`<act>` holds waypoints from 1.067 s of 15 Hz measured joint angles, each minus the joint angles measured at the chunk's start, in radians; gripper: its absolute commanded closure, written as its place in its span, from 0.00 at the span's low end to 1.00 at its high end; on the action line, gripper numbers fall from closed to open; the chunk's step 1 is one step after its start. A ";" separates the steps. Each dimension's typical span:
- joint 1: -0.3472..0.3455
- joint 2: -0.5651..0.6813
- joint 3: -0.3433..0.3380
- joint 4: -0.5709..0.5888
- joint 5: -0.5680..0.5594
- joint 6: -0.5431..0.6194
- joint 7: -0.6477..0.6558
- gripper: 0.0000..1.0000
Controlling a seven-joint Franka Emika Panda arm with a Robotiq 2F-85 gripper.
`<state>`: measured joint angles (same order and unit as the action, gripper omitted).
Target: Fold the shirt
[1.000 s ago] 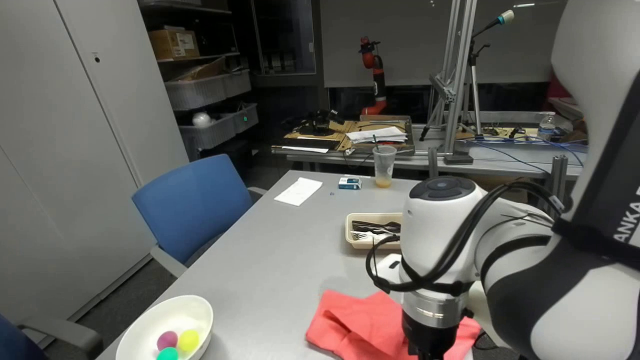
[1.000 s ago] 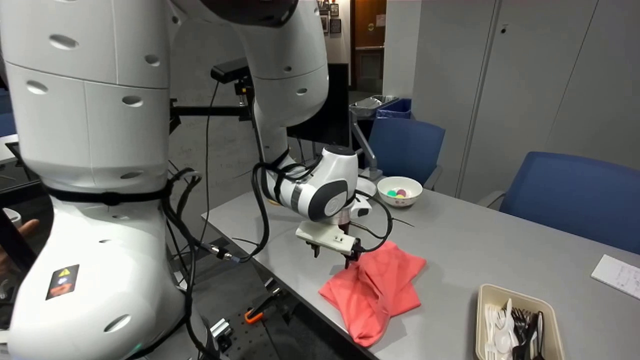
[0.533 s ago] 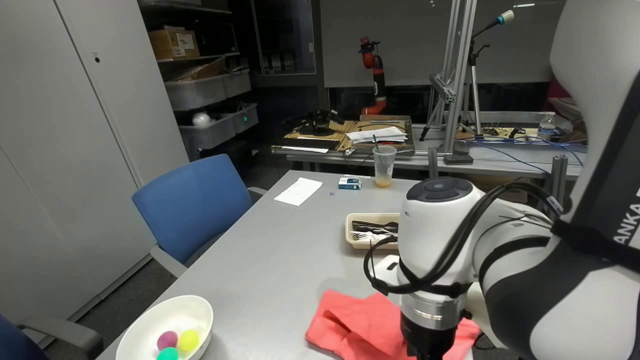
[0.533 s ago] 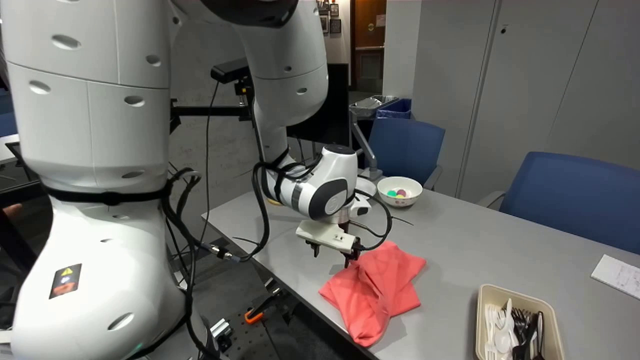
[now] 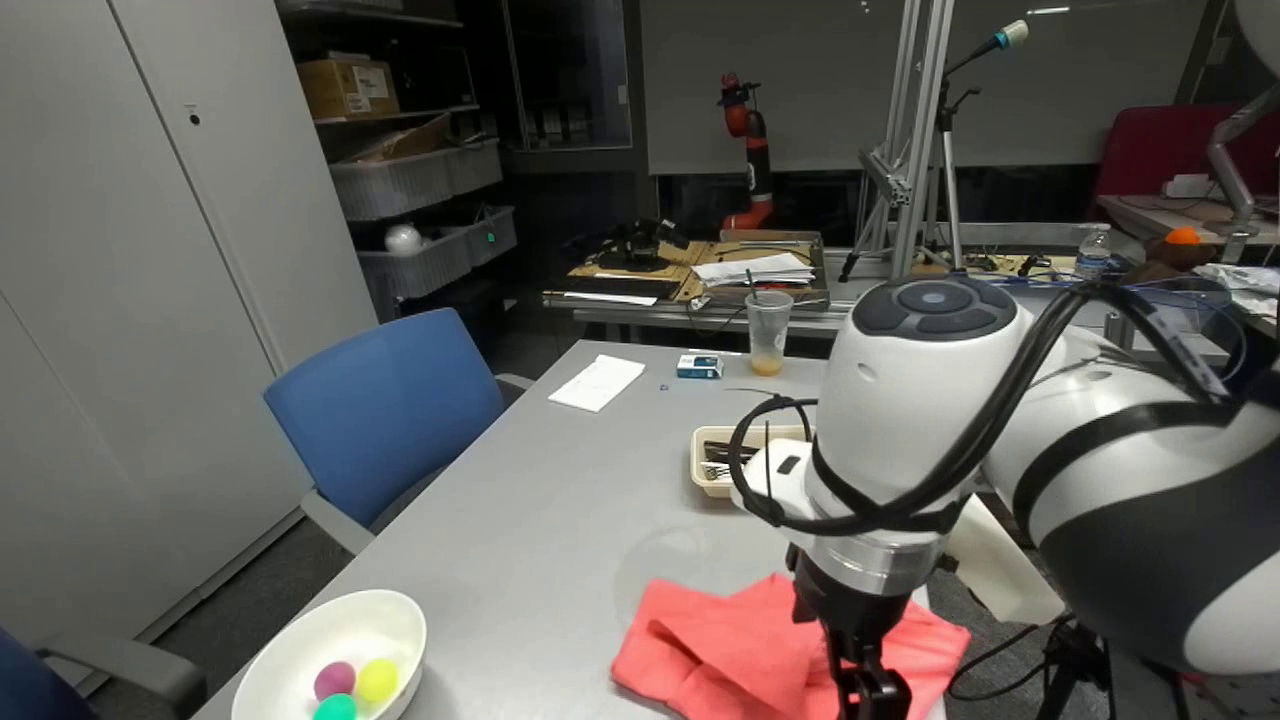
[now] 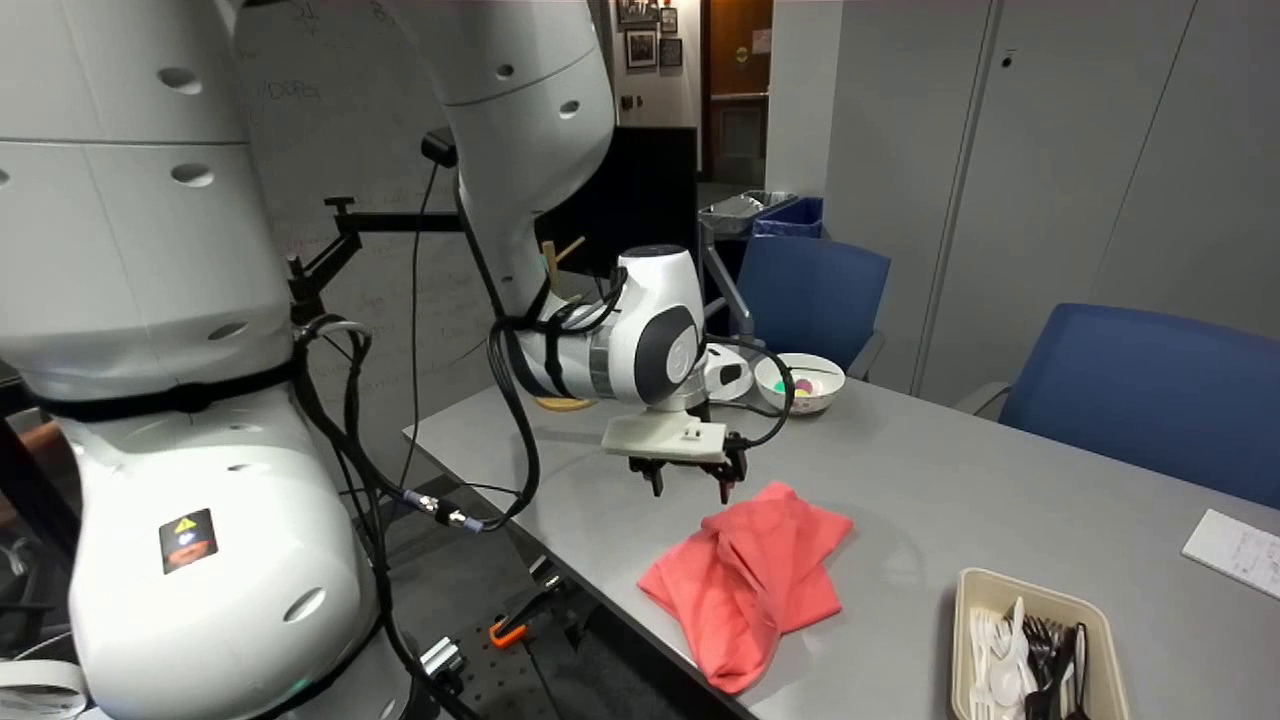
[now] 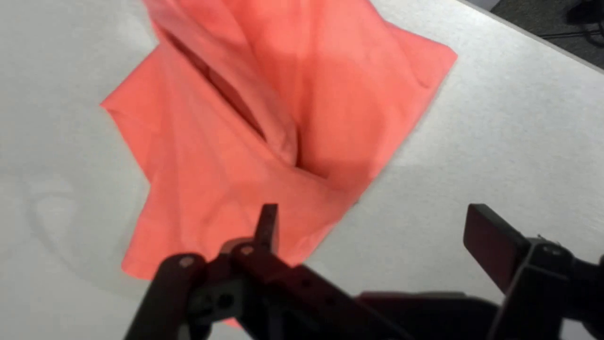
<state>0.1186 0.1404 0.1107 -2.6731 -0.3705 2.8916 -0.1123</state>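
Desk (image 6: 960, 480) carries the shirt (image 6: 755, 585), bunched in loose folds near the edge. Shirt likely light, limp, not fragile; layers may drag together. Pincer (image 6: 690, 493) hangs wide-spread, holding nothing; wrist view puts one finger (image 7: 269, 224) over the shirt, one past it. I'd pinch the flat corner (image 7: 438, 59), not the middle crease (image 7: 278, 137).

The counter (image 6: 940, 480) holds one shirt (image 6: 760, 590), one bowl (image 5: 340, 618), one tray (image 6: 1105, 655), one cup (image 5: 768, 335), one box (image 5: 699, 367) and one paper (image 5: 597, 383). In the bowl are three balls (image 5: 377, 683): one purple, one yellow, one green. Cutlery (image 6: 1010, 670) in the tray overlaps too much to count. One end effector (image 6: 690, 490) has two fingers (image 7: 495, 250). There are two chairs (image 6: 1150, 410), and two robot arms (image 5: 905, 410), one white and one red. In an exterior view, farther back, there are two bins (image 6: 790, 217) and four framed pictures (image 6: 641, 47).
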 measured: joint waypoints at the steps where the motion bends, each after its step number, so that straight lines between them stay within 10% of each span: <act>1: 0.005 -0.014 -0.017 0.001 -0.054 -0.004 0.029 0.00; 12: 0.007 0.118 -0.111 0.122 -0.401 -0.005 0.282 0.06; 16: 0.013 0.188 -0.112 0.163 -0.405 -0.004 0.295 0.38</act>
<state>0.1313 0.3289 -0.0009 -2.5101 -0.7755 2.8872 0.1824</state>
